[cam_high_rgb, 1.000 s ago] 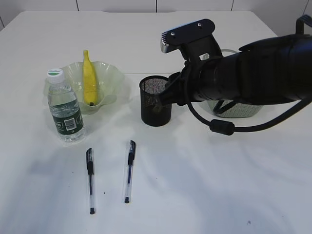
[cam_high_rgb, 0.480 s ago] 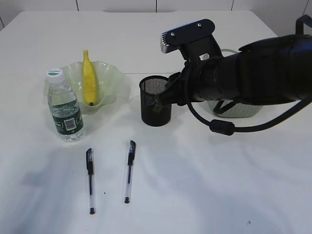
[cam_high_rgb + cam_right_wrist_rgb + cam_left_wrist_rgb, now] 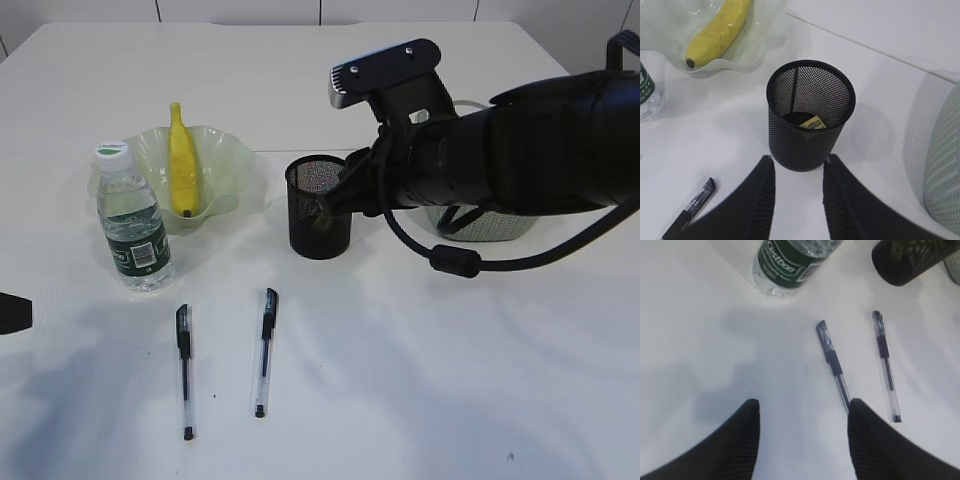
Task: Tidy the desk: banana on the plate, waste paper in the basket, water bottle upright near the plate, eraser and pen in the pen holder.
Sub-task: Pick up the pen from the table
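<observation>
The left gripper (image 3: 802, 437) has just entered the exterior view at the 9 o'clock edge, where it was absent a moment ago; its jaws stand apart, empty, above the desk (image 3: 400, 380). Judgement: it is heading for the water bottle.

The right gripper (image 3: 797, 192) hangs unchanged at the pen holder (image 3: 319, 207), jaws apart and holding nothing.

Count:
- One banana (image 3: 182, 160), in the plate (image 3: 225, 150).
- One water bottle (image 3: 133, 218), upright at the plate's 8 o'clock.
- One eraser (image 3: 811, 122), inside the holder.
- Two pens: left pen (image 3: 185, 368), right pen (image 3: 265, 350), loose at the holder's 7 o'clock.
- One basket (image 3: 480, 225), mostly hidden by the right arm.
- Waste paper: not visible.
</observation>
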